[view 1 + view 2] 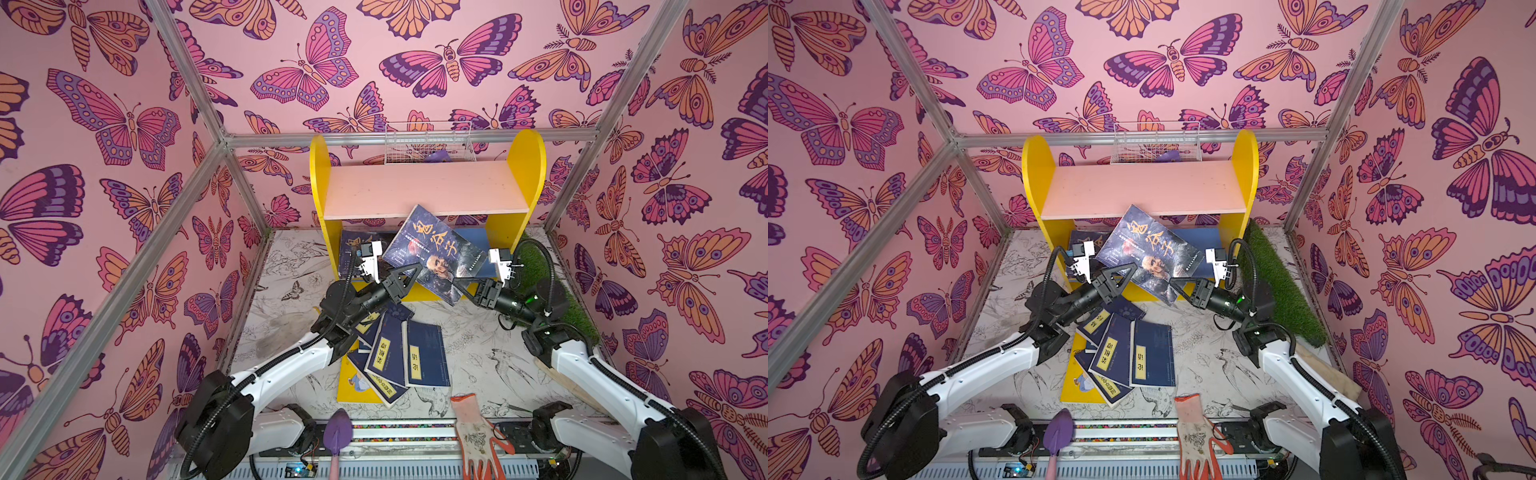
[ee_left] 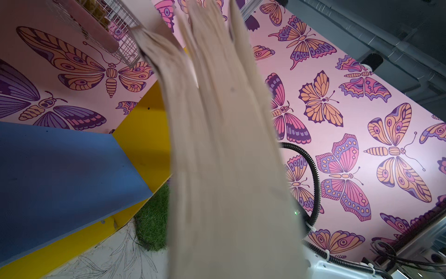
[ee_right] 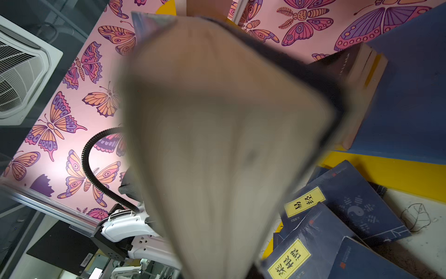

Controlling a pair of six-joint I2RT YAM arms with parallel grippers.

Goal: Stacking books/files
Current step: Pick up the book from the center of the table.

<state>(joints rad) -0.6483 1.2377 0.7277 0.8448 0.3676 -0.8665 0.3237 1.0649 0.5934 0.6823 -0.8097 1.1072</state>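
The yellow bookshelf [image 1: 525,166] fills the centre-back of both top views. Its pink upper board is bare, and its blue lower shelf [image 1: 471,239] carries at least one dark book [image 1: 357,249] at the left end. In front spreads the sketch-printed table [image 1: 478,345].

The portrait-cover book [image 1: 432,245] hangs tilted at mid-frame, clear of the table, with its upper corner overlapping the pink board's front edge. At lower centre, a loose pile of navy books [image 1: 426,357] with yellow labels lies fanned over a yellow cover.

The left hand [image 1: 409,272] is clamped on the portrait book's lower-left edge. The right hand [image 1: 460,284] is closed tight on its lower-right corner. Both wrist views show the blurred book close up, with wallpaper and shelf around it.

The step in hand looks like a two-handed carry of this book toward the lower shelf. The next move probably calls for dipping that raised corner under the pink board, then sliding the book in between the yellow side panels.

Open room lies on the blue shelf right of centre. The tight edges are the board above, the right panel beside the grass mat [image 1: 536,266], and the pile under the left wrist.
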